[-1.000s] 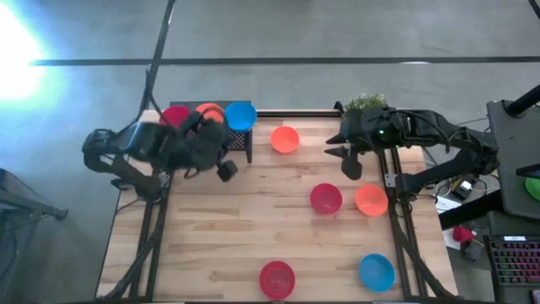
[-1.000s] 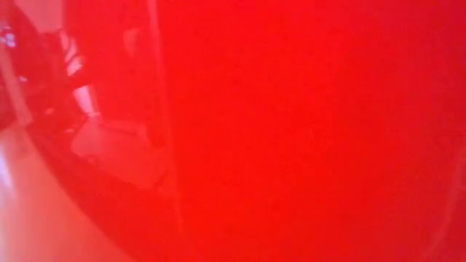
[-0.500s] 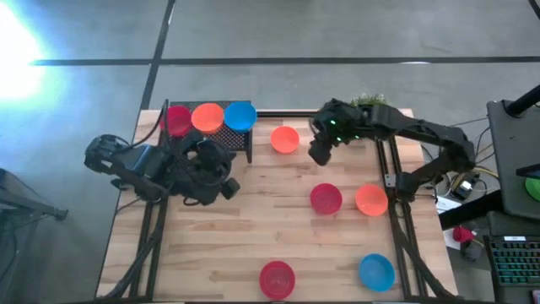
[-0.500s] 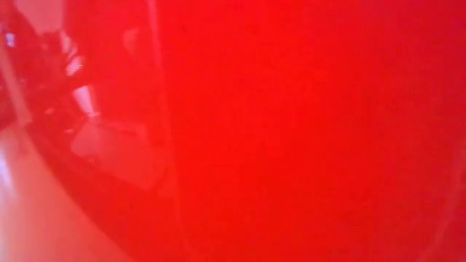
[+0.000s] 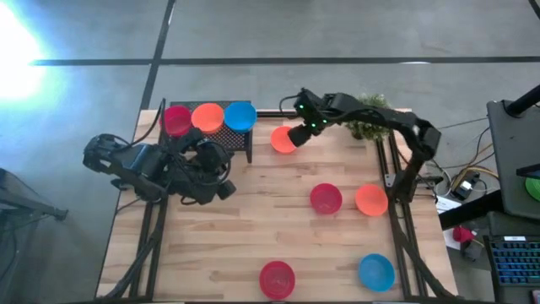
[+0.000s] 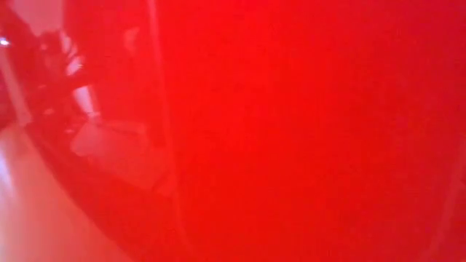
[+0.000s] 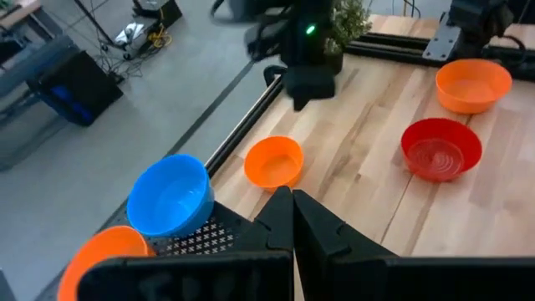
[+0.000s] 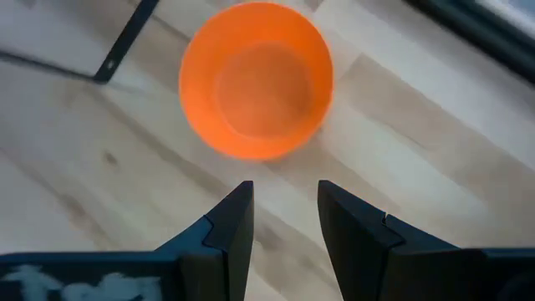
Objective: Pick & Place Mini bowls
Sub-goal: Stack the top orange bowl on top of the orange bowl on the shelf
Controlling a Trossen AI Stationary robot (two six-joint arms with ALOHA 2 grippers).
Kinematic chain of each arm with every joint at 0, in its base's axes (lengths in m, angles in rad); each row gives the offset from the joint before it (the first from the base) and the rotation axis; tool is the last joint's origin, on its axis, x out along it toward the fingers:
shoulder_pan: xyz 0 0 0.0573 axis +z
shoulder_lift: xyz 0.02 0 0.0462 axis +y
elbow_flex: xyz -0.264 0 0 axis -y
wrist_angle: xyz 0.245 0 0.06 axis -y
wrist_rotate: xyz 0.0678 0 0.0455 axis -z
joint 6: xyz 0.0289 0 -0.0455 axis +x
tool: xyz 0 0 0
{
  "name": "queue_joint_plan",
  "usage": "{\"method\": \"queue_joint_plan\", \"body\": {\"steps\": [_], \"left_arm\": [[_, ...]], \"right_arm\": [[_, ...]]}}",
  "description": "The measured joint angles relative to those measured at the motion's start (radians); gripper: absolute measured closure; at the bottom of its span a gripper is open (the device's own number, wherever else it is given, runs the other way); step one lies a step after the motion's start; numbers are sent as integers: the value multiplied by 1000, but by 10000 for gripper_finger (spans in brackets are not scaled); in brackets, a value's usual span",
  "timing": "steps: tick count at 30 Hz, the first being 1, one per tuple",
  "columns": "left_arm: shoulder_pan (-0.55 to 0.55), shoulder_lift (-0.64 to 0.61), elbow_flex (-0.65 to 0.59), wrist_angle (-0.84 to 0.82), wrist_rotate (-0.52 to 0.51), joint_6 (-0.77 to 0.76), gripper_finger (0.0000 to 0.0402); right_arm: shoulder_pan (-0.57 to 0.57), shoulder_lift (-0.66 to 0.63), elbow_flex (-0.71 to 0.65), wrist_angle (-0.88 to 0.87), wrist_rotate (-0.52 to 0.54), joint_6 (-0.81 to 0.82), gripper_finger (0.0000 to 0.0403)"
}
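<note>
High view, table: a pale wooden table (image 5: 253, 228) with both dark arms reaching in from the sides.
High view, rack: a black rack (image 5: 240, 145) at the far left corner carries a red bowl (image 5: 176, 120), an orange bowl (image 5: 207, 116) and a blue bowl (image 5: 240, 116) in a row.
High view, loose bowls: an orange bowl near the far edge (image 5: 282, 139); a red bowl mid-table (image 5: 326, 198) with an orange one (image 5: 371, 200) just beside it; a red bowl at the near edge (image 5: 277, 279) and a blue one (image 5: 376, 272) toward the near right corner.
High view, right gripper (image 5: 297, 135): reaches over the far-edge orange bowl, beside a green plant (image 5: 368, 105).
High view, left gripper (image 5: 226, 187): lies over the table just in front of the rack, apart from every bowl.
Low view: a red surface fills almost the whole picture; what it is cannot be told.
Left wrist view: the fingers (image 7: 313, 221) are pressed together, clenched on nothing; beyond them sit the blue bowl, the far-edge orange bowl and the red and orange pair.
Right wrist view: the fingers (image 8: 359, 230) stand apart, released, with the orange bowl ahead of them on the wood, not gripped.
</note>
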Motion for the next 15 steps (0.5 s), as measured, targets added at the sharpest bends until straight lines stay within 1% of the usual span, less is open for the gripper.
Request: {"method": "queue_joint_plan", "body": {"steps": [4,10,15], "left_arm": [[0,-10,0,-1,0,23,402],[0,-25,0,-4,6,27,402],[-1,-26,0,-6,7,27,402]], "right_arm": [[-33,88,0,67,-45,11,271],[-61,190,1,104,-46,38,271],[-74,247,1,110,-41,52,271]]}}
